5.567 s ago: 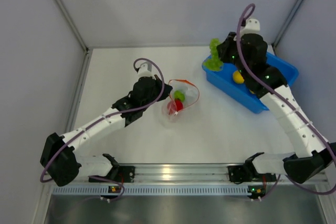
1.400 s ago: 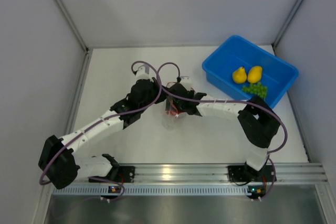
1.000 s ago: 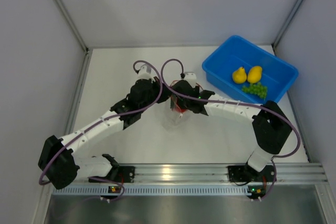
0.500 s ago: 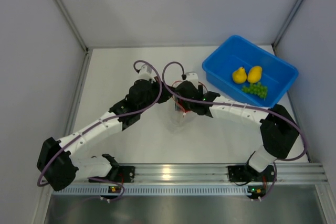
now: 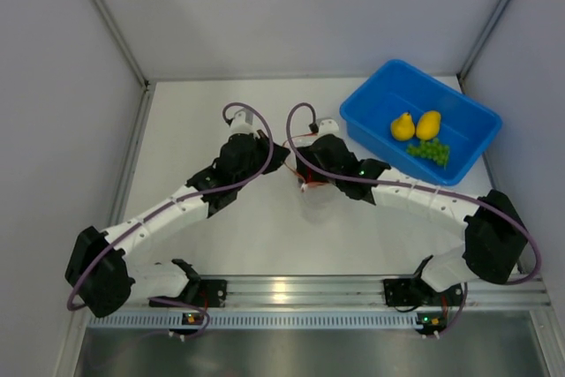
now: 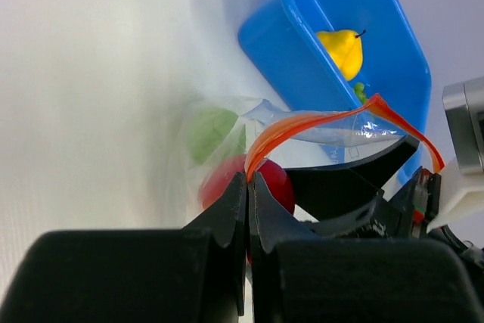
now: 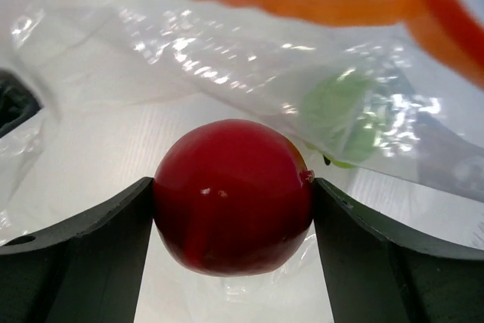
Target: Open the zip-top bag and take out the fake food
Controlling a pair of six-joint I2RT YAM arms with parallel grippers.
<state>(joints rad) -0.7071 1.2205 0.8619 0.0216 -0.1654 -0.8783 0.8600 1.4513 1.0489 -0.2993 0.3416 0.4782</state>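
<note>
The clear zip-top bag [image 5: 316,206] lies at mid-table, and its orange-red zip strip [image 6: 302,121] arches up. My left gripper [image 6: 249,178] is shut on that strip's edge [image 5: 281,158]. My right gripper [image 7: 234,191] is in the bag's mouth and shut on the red apple [image 7: 233,194], with a finger pressed to each side of it [image 5: 311,181]. A green round fruit [image 7: 344,115] sits deeper in the bag behind crinkled plastic, and it is also in the left wrist view [image 6: 208,130]. Two yellow pears [image 5: 403,126] [image 5: 429,124] and green grapes [image 5: 428,152] lie in the blue bin.
The blue plastic bin [image 5: 371,110] stands at the back right, close to the right wall. Grey walls close in the table on the left, back and right. Both arms meet over the middle, and their cables loop above the bag.
My right arm has drawn back to the right with the red apple between its fingers, and the bag has shifted a little with it. The left gripper has kept its hold and hardly moved.
</note>
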